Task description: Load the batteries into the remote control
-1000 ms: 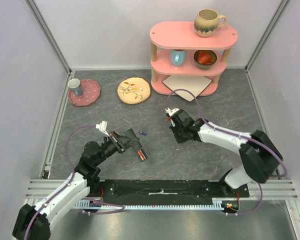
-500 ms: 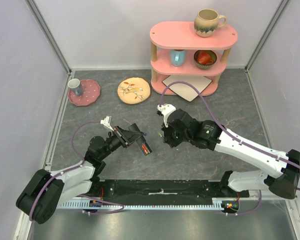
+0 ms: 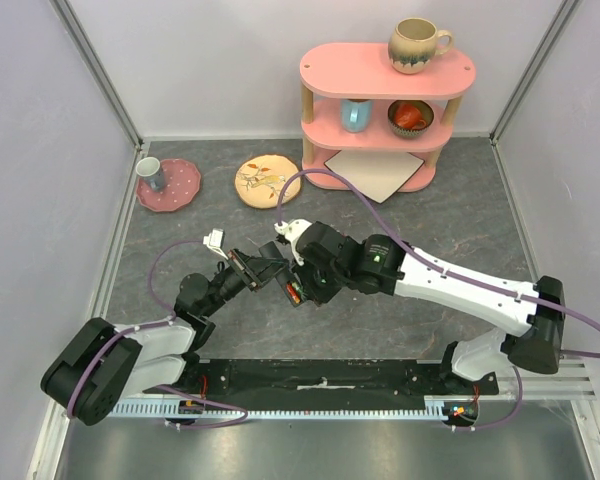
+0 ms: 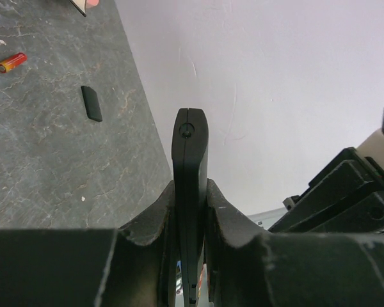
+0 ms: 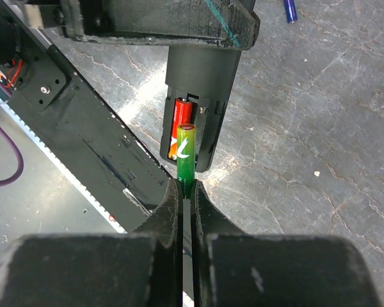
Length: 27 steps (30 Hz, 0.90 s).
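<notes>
My left gripper [image 3: 267, 271] is shut on the black remote control [image 3: 291, 292] and holds it edge-on above the table; in the left wrist view the remote [image 4: 191, 153] stands between the fingers. Its open battery bay shows in the right wrist view, with a red battery [image 5: 179, 119] lying in one slot of the remote [image 5: 201, 77]. My right gripper [image 5: 186, 185] is shut on a green battery [image 5: 186, 152], held lengthwise just above the bay beside the red one. A red-orange battery [image 4: 11, 62] and a blue battery [image 5: 289, 9] lie loose on the table.
A small black cover piece [image 4: 91, 103] lies on the table. A pink shelf [image 3: 385, 110] with mugs and a bowl stands at the back, a white sheet [image 3: 375, 172] under it. A yellow plate [image 3: 268, 181] and a pink plate [image 3: 183, 190] with a cup are back left.
My right arm has swung left from mid-table to the remote, carrying the green battery over the bay. My left gripper has shifted the remote slightly up and right.
</notes>
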Each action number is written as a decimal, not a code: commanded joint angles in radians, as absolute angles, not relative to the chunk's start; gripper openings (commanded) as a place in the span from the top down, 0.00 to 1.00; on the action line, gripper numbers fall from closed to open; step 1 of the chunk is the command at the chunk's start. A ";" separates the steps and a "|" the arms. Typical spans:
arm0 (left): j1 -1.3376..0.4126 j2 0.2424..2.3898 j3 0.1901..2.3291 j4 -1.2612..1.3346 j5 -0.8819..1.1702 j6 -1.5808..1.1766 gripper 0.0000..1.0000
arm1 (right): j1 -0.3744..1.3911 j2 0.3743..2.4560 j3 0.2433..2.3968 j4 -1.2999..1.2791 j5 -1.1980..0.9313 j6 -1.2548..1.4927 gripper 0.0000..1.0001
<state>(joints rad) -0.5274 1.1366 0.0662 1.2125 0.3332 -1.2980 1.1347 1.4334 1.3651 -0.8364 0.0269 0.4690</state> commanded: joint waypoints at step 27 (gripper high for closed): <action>-0.538 1.017 0.046 1.193 0.333 -1.269 0.98 | 1.135 1.542 1.445 -0.900 0.021 0.495 1.00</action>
